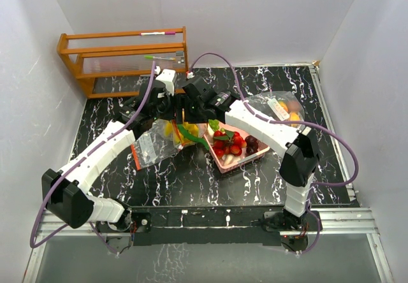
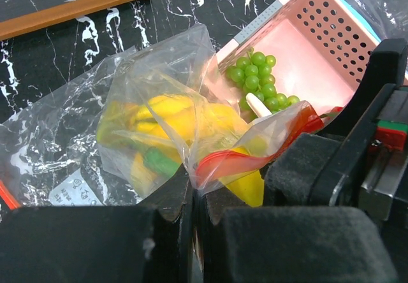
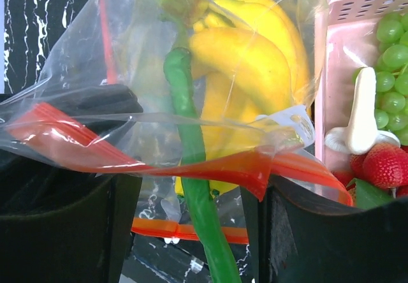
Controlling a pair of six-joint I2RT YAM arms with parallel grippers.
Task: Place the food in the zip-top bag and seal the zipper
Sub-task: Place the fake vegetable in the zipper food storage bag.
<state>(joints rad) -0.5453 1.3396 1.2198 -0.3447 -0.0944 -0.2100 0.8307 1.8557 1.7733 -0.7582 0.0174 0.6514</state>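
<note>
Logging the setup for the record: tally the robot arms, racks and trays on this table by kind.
White-and-black robot arms: 2
Orange wooden rack: 1
Pink perforated plastic tray: 1
Total: 4

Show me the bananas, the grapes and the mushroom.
bananas [image 3: 255, 66], right wrist view, middle of the bunch
grapes [image 2: 258, 79], left wrist view, middle of the cluster
mushroom [image 3: 364, 104], right wrist view, its stem
</note>
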